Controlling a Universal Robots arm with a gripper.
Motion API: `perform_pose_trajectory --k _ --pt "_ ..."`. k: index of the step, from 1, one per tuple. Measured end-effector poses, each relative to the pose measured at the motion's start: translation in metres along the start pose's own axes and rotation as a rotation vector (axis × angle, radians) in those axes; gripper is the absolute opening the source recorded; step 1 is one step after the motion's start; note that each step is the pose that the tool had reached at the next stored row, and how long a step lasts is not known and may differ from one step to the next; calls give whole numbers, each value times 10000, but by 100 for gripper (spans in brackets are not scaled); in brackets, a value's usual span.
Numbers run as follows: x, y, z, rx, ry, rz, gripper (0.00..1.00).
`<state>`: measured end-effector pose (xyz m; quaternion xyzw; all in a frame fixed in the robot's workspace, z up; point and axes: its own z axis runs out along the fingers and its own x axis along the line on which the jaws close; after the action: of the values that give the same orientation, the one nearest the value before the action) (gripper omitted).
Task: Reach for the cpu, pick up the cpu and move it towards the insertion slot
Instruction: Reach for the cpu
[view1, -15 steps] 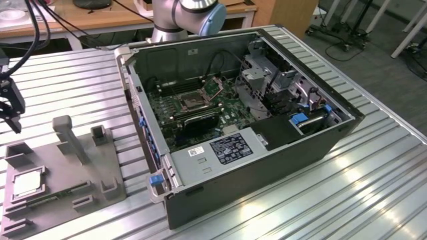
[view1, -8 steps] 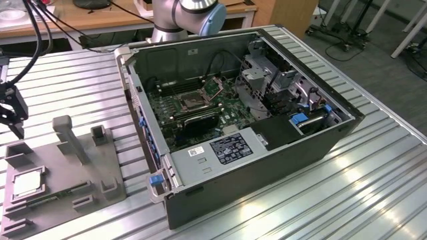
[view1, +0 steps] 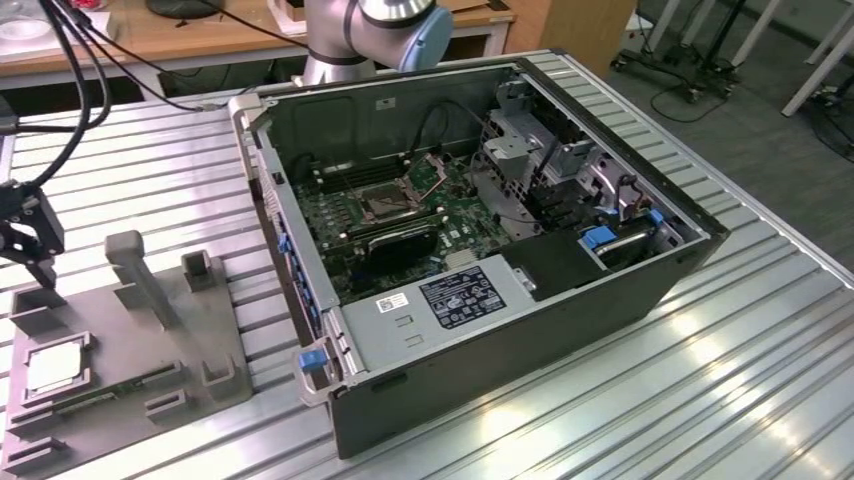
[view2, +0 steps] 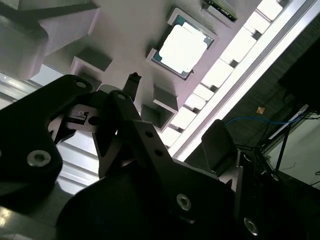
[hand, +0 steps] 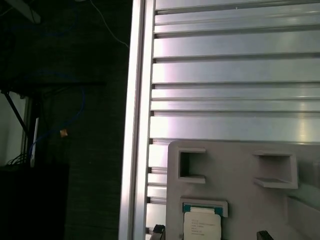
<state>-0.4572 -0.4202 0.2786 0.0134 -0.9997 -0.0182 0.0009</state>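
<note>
Your gripper (view1: 30, 258) hangs spread wide over the grey fixture plate (view1: 127, 345) (fingertips (hand: 159, 231) apart in the first wrist view); cpu (view1: 54, 368) lies flat in its plate pocket, insertion slot (view1: 378, 203) well apart.

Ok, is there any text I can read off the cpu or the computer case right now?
cpu: lines of print on its face, too small to read.
black label in the computer case: print too blurred to read.
white sticker beside that label: too small to read.
No other text is visible.
</note>
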Motion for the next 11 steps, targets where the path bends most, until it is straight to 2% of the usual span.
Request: perform_pose_trajectory --k 6,11 --pt "7 -92 105 -1 10 -130 77" --pt "16 -140 185 -7 12 -258 77"
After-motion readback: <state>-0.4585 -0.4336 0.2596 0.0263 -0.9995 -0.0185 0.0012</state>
